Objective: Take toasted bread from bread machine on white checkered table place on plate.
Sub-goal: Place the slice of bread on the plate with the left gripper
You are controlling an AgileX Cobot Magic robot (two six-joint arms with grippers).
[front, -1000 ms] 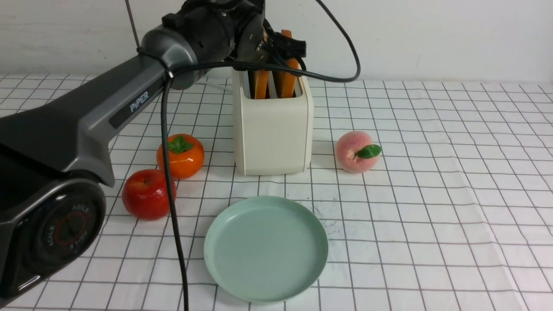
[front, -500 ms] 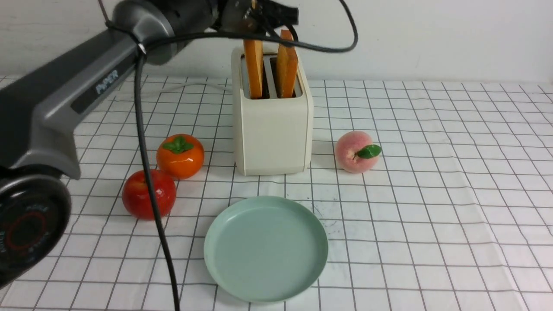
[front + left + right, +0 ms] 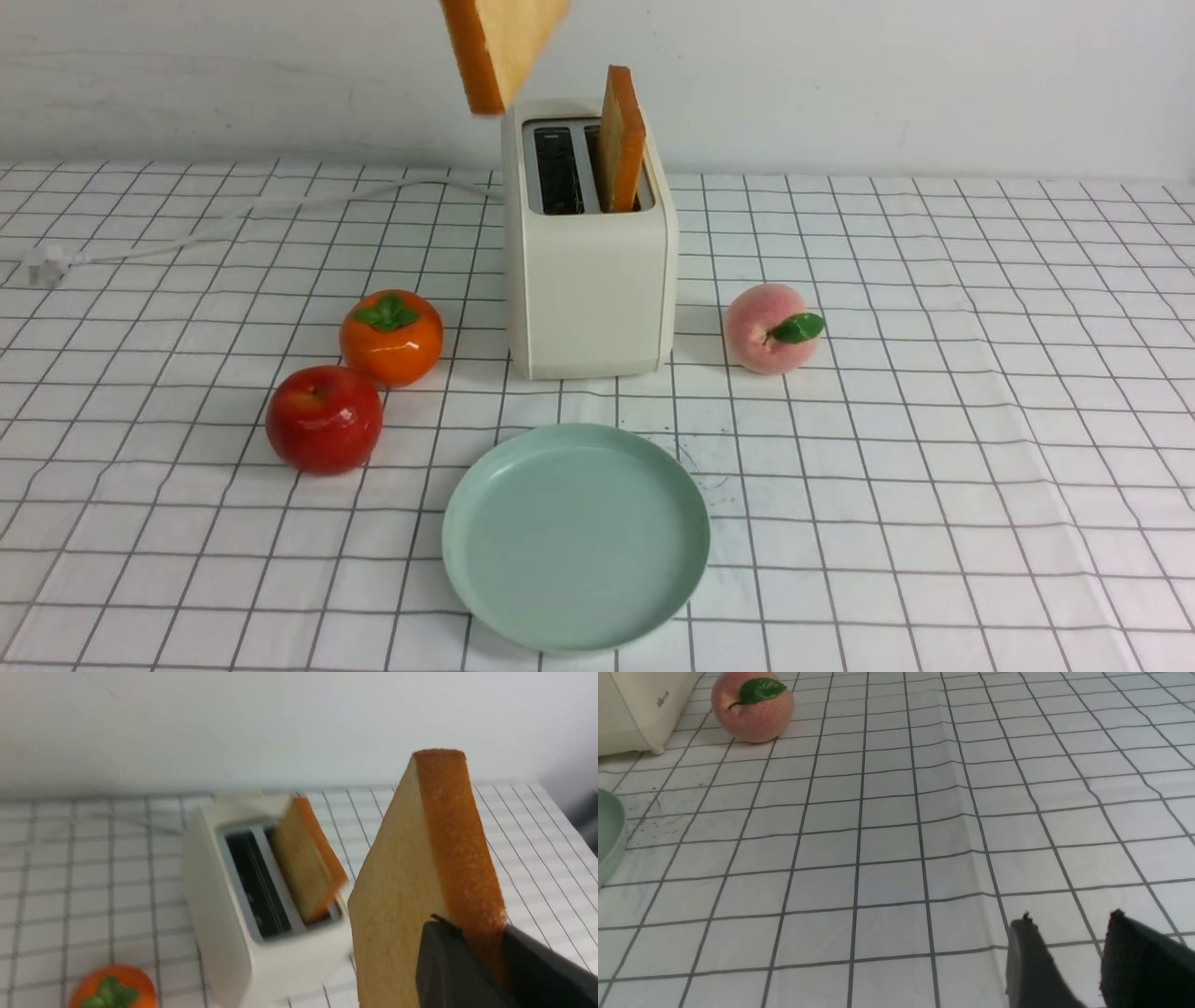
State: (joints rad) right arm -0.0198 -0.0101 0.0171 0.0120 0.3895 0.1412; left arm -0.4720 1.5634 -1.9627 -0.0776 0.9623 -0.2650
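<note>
One slice of toasted bread (image 3: 499, 47) hangs in the air above and just left of the bread machine (image 3: 588, 280). My left gripper (image 3: 476, 933) is shut on its crust edge (image 3: 420, 858); the gripper itself is above the front view's top edge. A second slice (image 3: 621, 140) stands in the right slot, while the left slot shows empty and dark. The mint-green plate (image 3: 574, 537) lies bare on the white checkered table (image 3: 934, 420) in front of the toaster. My right gripper (image 3: 1069, 919) hovers open over the cloth with nothing between its fingers.
An orange persimmon (image 3: 390, 336) and a red apple (image 3: 324, 418) sit left of the toaster, a peach (image 3: 770, 329) to its right. The white power cord (image 3: 233, 219) runs back left to its plug (image 3: 42, 266). A wall stands close behind.
My left arm has risen out of the front view, pulling the left slice up out of its slot and tilting it. The right slice and right gripper have not moved.
</note>
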